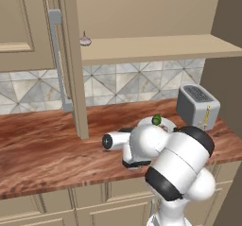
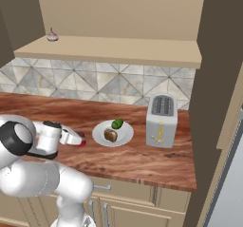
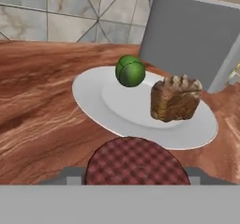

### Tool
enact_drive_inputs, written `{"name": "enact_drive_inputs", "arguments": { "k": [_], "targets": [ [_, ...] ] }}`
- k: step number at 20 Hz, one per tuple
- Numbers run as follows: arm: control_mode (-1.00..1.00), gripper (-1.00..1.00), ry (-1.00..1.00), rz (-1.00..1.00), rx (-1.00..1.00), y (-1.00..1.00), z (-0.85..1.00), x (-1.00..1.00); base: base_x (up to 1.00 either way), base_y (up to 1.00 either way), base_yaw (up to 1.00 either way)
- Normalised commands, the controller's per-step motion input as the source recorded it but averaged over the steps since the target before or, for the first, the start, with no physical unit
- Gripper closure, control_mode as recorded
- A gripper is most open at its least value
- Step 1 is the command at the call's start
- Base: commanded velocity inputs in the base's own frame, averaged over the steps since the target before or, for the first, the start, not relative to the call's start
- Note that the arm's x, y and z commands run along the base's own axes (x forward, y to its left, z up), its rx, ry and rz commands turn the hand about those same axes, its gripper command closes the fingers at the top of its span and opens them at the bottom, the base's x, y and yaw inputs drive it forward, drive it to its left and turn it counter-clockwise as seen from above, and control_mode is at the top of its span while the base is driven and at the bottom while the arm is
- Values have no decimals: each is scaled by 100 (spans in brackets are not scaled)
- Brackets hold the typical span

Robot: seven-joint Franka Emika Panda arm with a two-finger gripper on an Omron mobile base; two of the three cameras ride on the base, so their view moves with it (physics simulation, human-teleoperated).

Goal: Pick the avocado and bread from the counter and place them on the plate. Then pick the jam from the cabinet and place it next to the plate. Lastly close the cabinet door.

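Jam point(image 3: 136, 161) sits nearest, between the gripper point(image 3: 135, 178) tips — grip unclear — just beside the plate point(image 3: 93, 107) bearing avocado point(image 3: 130, 71) and bread point(image 3: 175, 99).

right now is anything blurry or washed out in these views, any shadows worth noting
Hand view: the jam lid looms large and pixelated, while the plate, avocado and bread stay sharp, with hardly any shadow beneath them. Both base views: flat, even light, no glare; the toaster and garlic bulb read clearly.
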Motion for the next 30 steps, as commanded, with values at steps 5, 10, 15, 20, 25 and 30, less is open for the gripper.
{"name": "enact_drive_inputs", "arguments": {
  "k": [5, 10, 15, 20, 25, 30],
  "targets": [
    [-100, -100, 1, 0, 0, -21, 0, -65, 0, 0, 0],
    [-100, -100, 8, 0, 4, 0, 4, -31, 0, 0, 0],
    [-100, -100, 8, 0, 9, 0, 22, -10, 0, 0, 0],
    [-100, -100, 11, 0, 11, 6, 43, -46, 0, 0, 0],
    [-100, -100, 5, 0, 2, 10, 26, -52, 0, 0, 0],
    [-100, -100, -5, 0, 0, 2, 30, -71, 0, 0, 0]
  ]
}}
